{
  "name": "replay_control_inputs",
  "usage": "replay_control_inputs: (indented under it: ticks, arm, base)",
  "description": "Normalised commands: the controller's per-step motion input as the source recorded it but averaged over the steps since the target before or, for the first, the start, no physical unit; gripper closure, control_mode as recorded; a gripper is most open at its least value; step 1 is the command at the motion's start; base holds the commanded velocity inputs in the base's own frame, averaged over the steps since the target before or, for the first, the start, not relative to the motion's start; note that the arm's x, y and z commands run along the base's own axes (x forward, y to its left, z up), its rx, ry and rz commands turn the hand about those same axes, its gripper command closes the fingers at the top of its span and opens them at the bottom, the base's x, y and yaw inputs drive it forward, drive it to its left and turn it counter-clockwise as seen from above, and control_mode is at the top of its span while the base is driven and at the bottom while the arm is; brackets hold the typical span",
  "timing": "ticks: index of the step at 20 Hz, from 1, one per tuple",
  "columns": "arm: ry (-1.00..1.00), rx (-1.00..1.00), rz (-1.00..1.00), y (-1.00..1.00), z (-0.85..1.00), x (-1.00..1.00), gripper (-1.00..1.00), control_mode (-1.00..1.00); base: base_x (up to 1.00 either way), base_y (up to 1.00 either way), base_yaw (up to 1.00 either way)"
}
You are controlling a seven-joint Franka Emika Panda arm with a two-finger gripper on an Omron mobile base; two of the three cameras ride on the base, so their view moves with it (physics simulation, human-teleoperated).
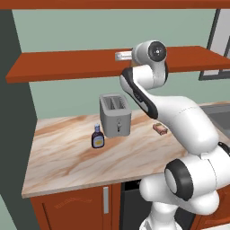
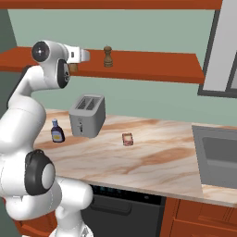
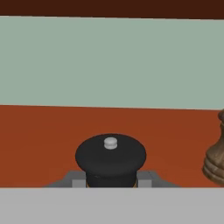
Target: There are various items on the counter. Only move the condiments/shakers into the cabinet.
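Hand view: claw [image 3: 111, 183] pinched on light-wood shaker [image 3: 110, 158] just below its black top, shaker upright, long axis vertical, red-brown shelf [image 3: 43, 144] spread beneath and behind. Right base view: hand up at left end of shelf [image 2: 152, 65], shaker [image 2: 73, 67] peeking under it, seemingly at or just above board; brown mill [image 2: 108, 56] already standing on shelf to the right, well apart. Sauce bottle [image 2: 57, 131] down on counter [image 2: 157, 157] beside toaster [image 2: 87, 115], below the claw; small orange-brown block [image 2: 127, 139] near, not to be moved.
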Motion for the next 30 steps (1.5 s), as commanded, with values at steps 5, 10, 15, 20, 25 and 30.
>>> replay_control_inputs:
  ticks: [5,10,15,20,25,30]
  arm:
    - [-0.02,0.0,0.0,0.0,0.09,0.01,1.0,-1.0]
    - [-0.01,0.0,0.0,0.0,0.05,0.06,1.0,-1.0]
    - [-0.03,0.0,0.0,0.0,0.1,0.03,1.0,-1.0]
    - [0.0,0.0,0.0,0.0,0.0,0.39,1.0,-1.0]
    - [0.0,0.0,0.0,0.0,0.0,0.5,1.0,-1.0]
    - [0.0,-0.01,0.0,0.0,-0.14,0.4,1.0,-1.0]
  base:
    - [0.0,0.0,0.0]
    - [0.0,0.0,0.0]
    - [0.0,0.0,0.0]
    - [0.0,0.0,0.0]
    - [0.0,0.0,0.0]
    - [0.0,0.0,0.0]
